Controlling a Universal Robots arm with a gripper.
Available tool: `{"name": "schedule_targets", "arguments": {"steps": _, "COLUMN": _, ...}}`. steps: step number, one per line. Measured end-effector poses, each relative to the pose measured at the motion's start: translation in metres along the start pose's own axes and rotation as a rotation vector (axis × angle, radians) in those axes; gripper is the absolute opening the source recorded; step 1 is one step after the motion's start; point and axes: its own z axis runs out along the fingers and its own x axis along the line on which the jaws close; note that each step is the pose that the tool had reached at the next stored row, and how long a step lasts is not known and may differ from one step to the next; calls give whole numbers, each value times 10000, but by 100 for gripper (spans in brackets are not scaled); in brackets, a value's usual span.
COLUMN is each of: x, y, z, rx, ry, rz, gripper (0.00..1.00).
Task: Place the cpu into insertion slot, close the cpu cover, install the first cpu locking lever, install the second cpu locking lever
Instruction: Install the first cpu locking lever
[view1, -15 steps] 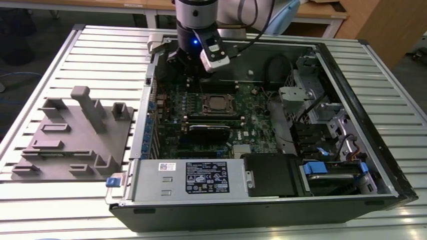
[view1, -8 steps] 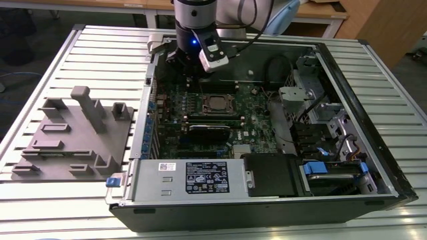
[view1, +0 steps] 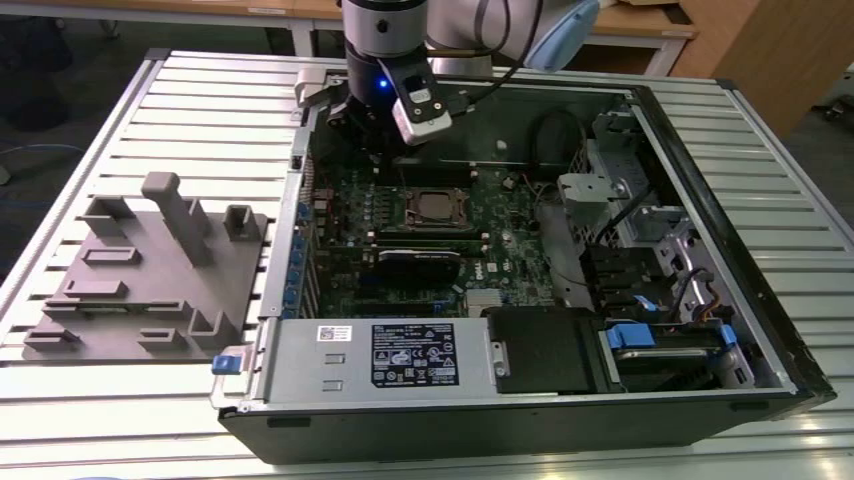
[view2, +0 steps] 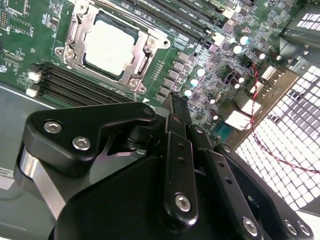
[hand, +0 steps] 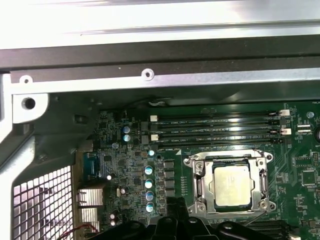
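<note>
Upper left of centre in the exterior view, hand (view1: 379, 150) clenched and empty, near cpu (view1: 435, 206) seated beneath cpu cover (hand: 198, 187).

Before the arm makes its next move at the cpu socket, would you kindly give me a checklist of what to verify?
1. cpu seated flat in the insertion slot: ok.
2. cpu cover lying flat around the cpu: ok.
3. Both locking levers latched: cannot tell.
4. tool shut with nothing in it: ok.
5. tool off to the side of the insertion slot, not over it, in the exterior view: ok.
</note>
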Motion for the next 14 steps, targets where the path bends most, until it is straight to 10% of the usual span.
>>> {"name": "schedule_targets", "arguments": {"steps": 14, "x": 54, "y": -3, "z": 0, "rx": -1, "ry": -1, "rz": 1, "gripper": 10}}
